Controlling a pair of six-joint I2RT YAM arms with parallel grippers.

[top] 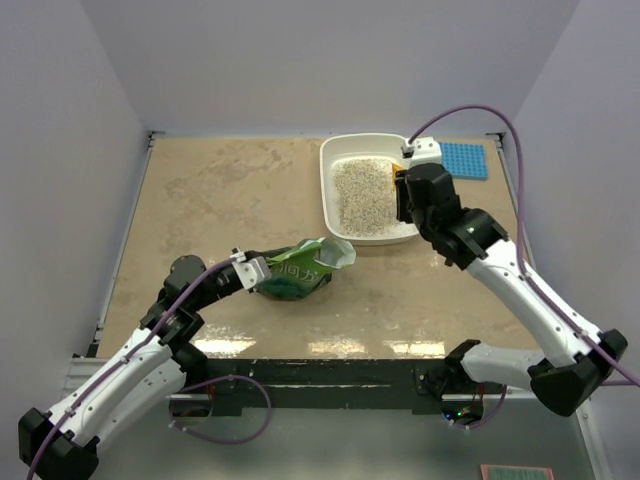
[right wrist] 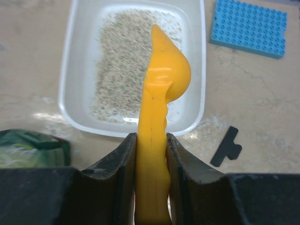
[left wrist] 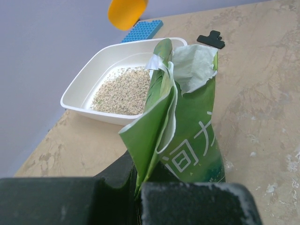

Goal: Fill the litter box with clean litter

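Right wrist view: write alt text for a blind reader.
The right jaws grip an orange-yellow scoop above the white litter box, which holds a patch of beige litter. A blue studded mat, a black clip and a green bag are on the table nearby.

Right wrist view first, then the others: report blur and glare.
Right wrist: scoop glossy with a highlight, litter soft, glare on the table beside the litter box. Left wrist: bag sharp, left claw blurred. Top external: glare strip along the table's near edge.

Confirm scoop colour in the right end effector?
Orange-yellow scoop, plain with no pattern; clearest in the right wrist view.
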